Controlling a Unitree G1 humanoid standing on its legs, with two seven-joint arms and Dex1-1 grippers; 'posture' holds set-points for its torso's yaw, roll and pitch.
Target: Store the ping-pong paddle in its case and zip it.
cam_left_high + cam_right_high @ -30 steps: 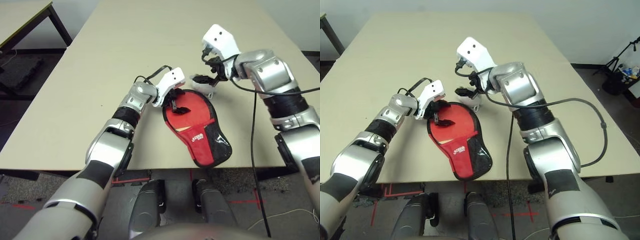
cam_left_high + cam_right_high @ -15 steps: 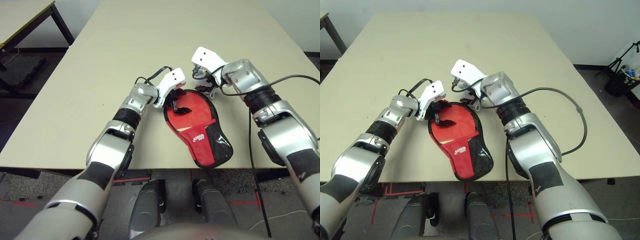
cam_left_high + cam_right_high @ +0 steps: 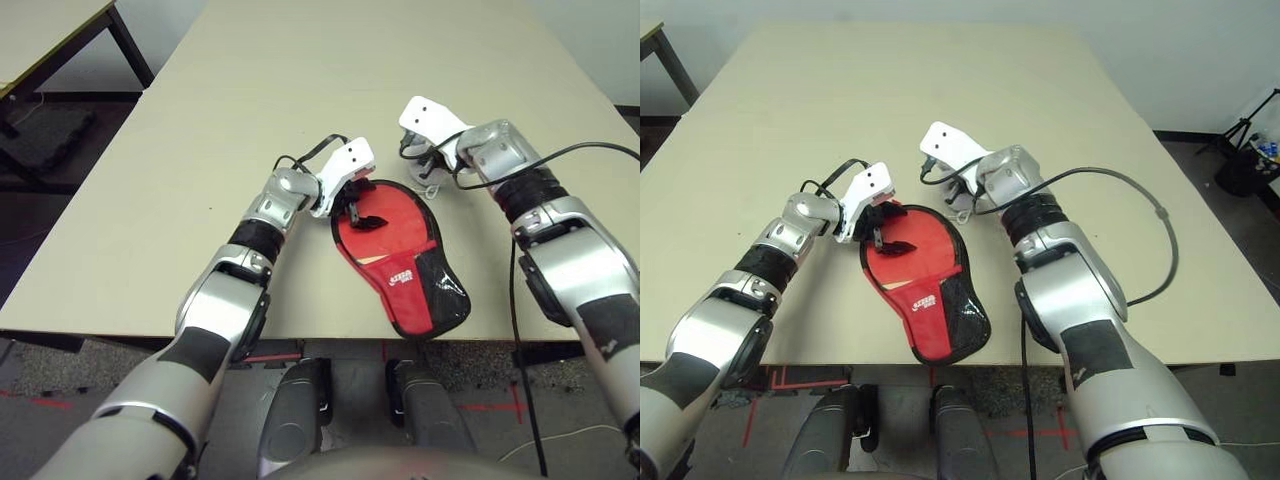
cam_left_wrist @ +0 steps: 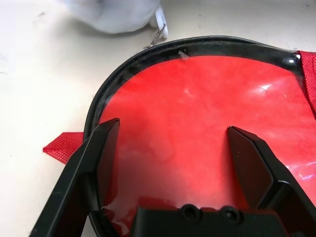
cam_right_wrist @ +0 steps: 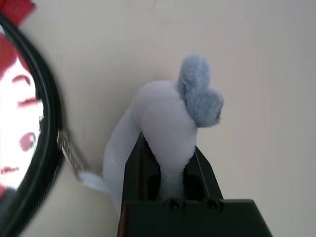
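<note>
Two arms reach over a beige surface (image 3: 250,110), and btw them lies the case (image 3: 405,265). It is red w/ black edging, its narrow black handle end near the front edge of the surface, its round end farther away. A white logo (image 3: 399,276) sits on the red fabric near the handle end. In the left wrist view the round part shows a glossy red face (image 4: 197,123) inside the black zip rim; I cannot tell if this is the ping-pong paddle itself or the cover. A small red tab (image 4: 61,147) sticks out from the rim and lies flat on the surface.

Left gripper (image 3: 358,212) is over the round end of the case, on its left side. Its jaws stand wide apart, one black finger (image 4: 94,168) at the rim and the other over the red face, w/ nothing between them.

Right gripper (image 5: 168,170) is just past the far rim of the case, pointing down at the surface. Its jaws are pressed together on a soft white plush thing (image 5: 158,123) w/ a grey fuzzy tip (image 5: 200,96). A small metal link (image 5: 69,150) joins this plush to the black rim of the case, so it looks like the zip pull.

Farther, at the left corner, another table (image 3: 45,30) w/ dark legs stands apart.
</note>
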